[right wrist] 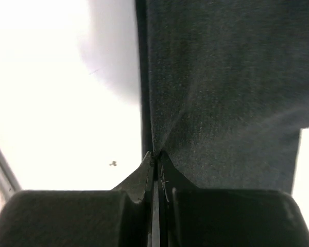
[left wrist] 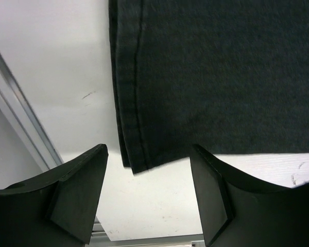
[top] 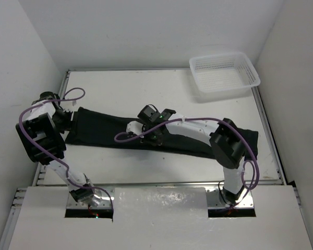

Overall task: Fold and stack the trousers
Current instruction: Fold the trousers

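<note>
The black trousers (top: 109,130) lie flat and long across the table, from the left side to the right. My left gripper (top: 69,121) is at their left end, open and empty. In the left wrist view the hemmed corner of the trousers (left wrist: 139,154) lies just ahead of the gap between my open fingers (left wrist: 77,198), untouched. My right gripper (top: 155,131) sits over the middle of the trousers. In the right wrist view it (right wrist: 155,157) is shut on the trousers' left edge (right wrist: 216,103), and the fabric pulls into a small crease at the tips.
A white mesh basket (top: 224,72) stands at the back right corner. A metal rail (left wrist: 20,113) runs along the table's left edge close to my left gripper. White walls enclose the table on the left, back and right.
</note>
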